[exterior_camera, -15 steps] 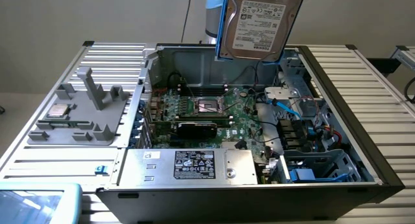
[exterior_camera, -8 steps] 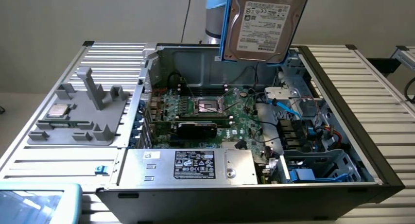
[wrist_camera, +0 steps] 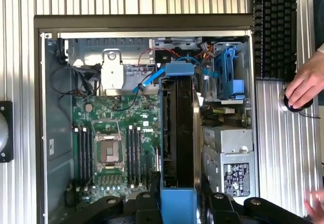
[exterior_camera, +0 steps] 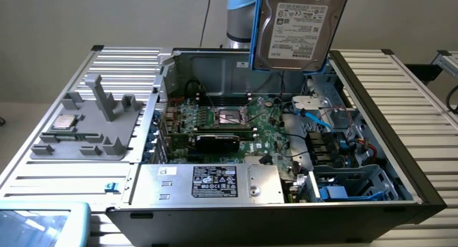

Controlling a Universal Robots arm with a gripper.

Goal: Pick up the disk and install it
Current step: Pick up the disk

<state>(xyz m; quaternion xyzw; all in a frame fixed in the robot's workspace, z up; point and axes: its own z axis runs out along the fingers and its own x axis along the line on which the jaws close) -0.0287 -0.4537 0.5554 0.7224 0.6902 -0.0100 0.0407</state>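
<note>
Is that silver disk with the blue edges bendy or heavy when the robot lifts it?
Probably stiff: the disk hangs straight, its metal body unbent. Likely heavy for its size, looking all metal. Its blue rails may aid grip.

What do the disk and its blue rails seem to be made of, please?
The disk looks like metal: a matte silver-grey casing, with a white, paper-like label. Its blue rails are likely plastic: the colour is bright, uniform and slightly glossy.
</note>
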